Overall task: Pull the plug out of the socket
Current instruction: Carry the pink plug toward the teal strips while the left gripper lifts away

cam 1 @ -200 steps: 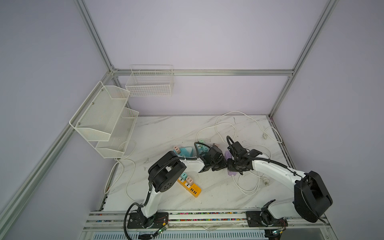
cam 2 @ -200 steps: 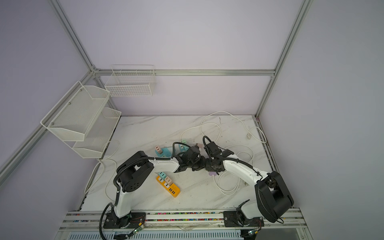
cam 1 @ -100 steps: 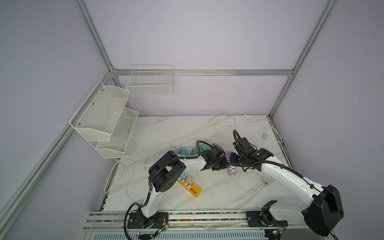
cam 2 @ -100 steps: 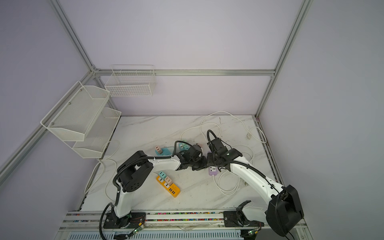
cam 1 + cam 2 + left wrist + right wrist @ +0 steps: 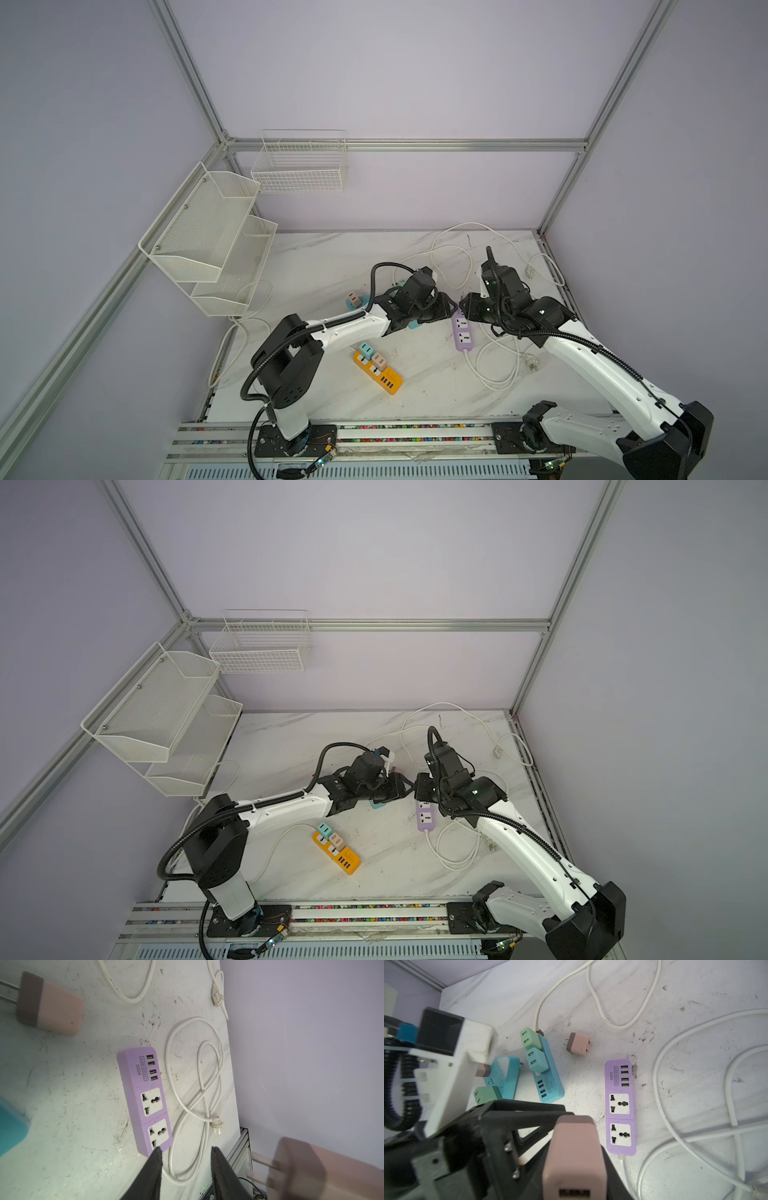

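Plug [image 5: 574, 1153] held aloft, purple strip [image 5: 620, 1105], white cord [image 5: 618, 1027] beside

Obs.: pink plug [image 5: 572, 1153], brown-capped, 2 prongs bare, clamped in right pincer [image 5: 467, 306], clear of socket strip [image 5: 620, 1105]. Strip purple, flat on surface [image 5: 695, 1047], 2 outlets unoccupied.

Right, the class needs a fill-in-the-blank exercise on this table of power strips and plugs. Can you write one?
1. The right gripper is shut on a boxy plug adapter that is brown and ____.
2. Both three-hole sockets of the flat purple plastic power strip are ____.
3. That strip has ____ green USB ports.
4. The orange plastic power strip carries ____ small plug adapters.

Missing words: pink; empty; four; two.
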`<action>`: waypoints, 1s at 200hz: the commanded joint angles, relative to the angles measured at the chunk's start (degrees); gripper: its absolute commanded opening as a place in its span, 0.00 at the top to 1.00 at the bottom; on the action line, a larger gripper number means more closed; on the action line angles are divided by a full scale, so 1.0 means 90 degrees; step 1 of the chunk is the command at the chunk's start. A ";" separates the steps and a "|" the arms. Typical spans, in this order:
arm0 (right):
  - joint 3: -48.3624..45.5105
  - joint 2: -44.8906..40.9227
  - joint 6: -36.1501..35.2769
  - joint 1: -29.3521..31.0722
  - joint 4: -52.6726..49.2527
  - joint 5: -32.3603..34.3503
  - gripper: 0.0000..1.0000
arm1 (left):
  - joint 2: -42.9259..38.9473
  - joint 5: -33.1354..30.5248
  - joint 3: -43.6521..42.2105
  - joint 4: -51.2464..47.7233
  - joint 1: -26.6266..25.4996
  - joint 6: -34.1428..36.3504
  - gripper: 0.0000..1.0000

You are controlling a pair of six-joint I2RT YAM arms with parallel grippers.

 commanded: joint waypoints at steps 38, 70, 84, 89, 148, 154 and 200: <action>-0.0426 -0.0077 0.0538 0.0011 0.1364 -0.0814 0.78 | -0.1595 -0.0930 -0.0866 -0.1332 0.0236 0.0708 0.55; -0.0741 0.0230 0.0754 0.0011 0.2197 -0.1073 0.78 | -0.2419 -0.1034 -0.1080 -0.1574 0.0432 0.0856 0.51; -0.0929 0.0315 0.0909 0.0011 0.2663 -0.1219 0.78 | -0.2637 -0.1054 -0.1139 -0.1605 0.0458 0.1044 0.48; -0.1010 0.0358 0.0964 0.0011 0.2881 -0.1310 0.78 | -0.2686 -0.1053 -0.1148 -0.1657 0.0475 0.1096 0.48; -0.1688 0.1310 0.1331 -0.0039 0.4394 -0.1366 0.77 | -0.3264 -0.1192 -0.1413 -0.2151 0.0643 0.1716 0.41; -0.1742 0.1433 0.1405 -0.0066 0.4503 -0.1366 0.77 | -0.3332 -0.1211 -0.1462 -0.2174 0.0662 0.1755 0.40; -0.2211 0.1990 0.1810 -0.0272 0.5565 -0.1264 0.76 | -0.3800 -0.1370 -0.1787 -0.2379 0.0751 0.2041 0.28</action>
